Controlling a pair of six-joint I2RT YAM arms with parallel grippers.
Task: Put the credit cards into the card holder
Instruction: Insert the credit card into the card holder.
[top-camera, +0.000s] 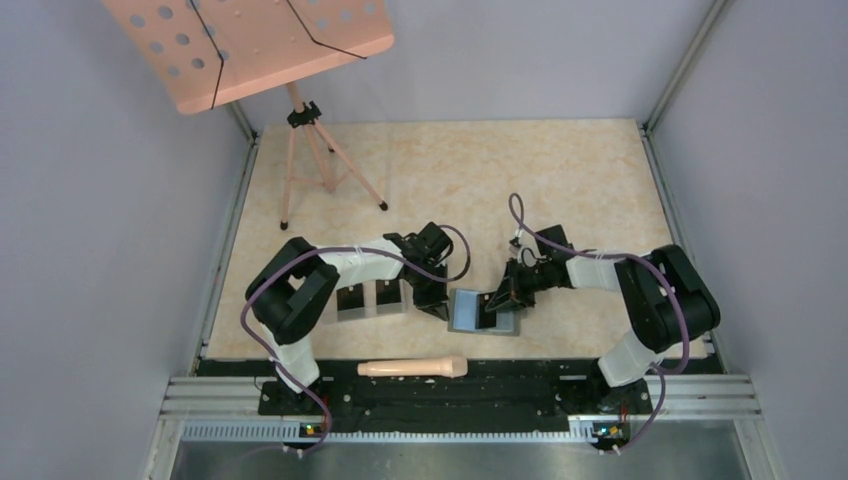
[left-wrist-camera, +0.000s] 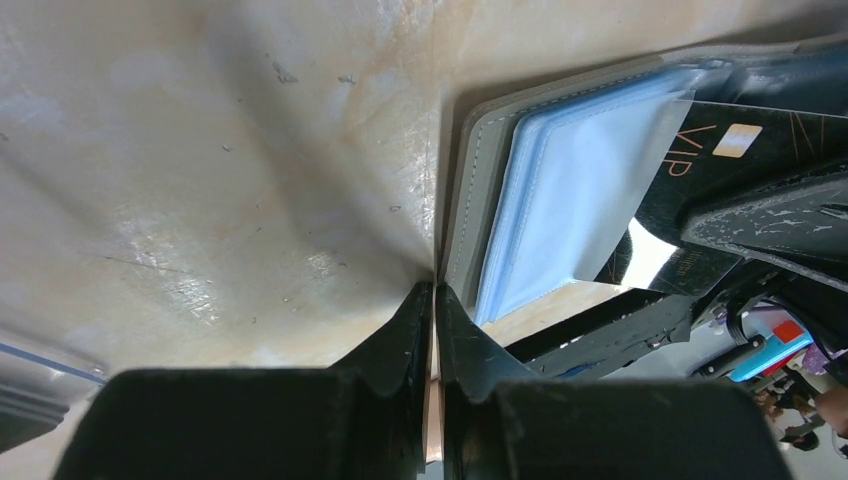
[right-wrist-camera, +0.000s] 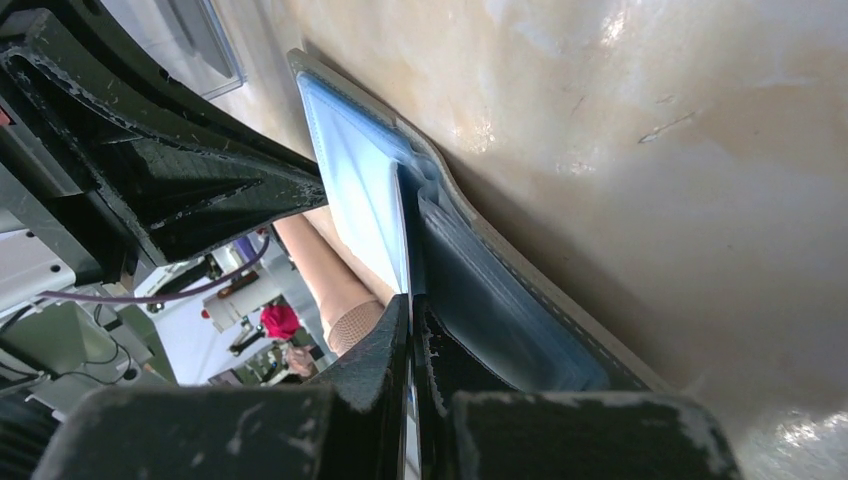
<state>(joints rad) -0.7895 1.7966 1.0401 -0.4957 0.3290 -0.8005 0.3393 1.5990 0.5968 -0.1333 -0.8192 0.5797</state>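
Note:
The card holder (top-camera: 466, 311) lies open on the table between my arms, gray outside and bluish inside. My left gripper (top-camera: 433, 303) is shut, and its tips (left-wrist-camera: 435, 288) rest at the holder's left gray edge (left-wrist-camera: 464, 185) with nothing visible between the jaws. My right gripper (top-camera: 503, 297) is shut on a black credit card (left-wrist-camera: 705, 165) with gold "VIP" lettering and a pale chip. In the right wrist view the gripper (right-wrist-camera: 410, 302) holds the card edge-on, with its front edge among the holder's blue pockets (right-wrist-camera: 500, 300). Two more black cards are in view by my left arm.
Two small box-like containers (top-camera: 371, 299) stand by my left arm; a clear box corner (left-wrist-camera: 40, 365) shows in the left wrist view. A peach-coloured microphone (top-camera: 412, 368) lies at the near edge. A pink music stand (top-camera: 250, 40) on a tripod (top-camera: 305, 160) stands at the back left.

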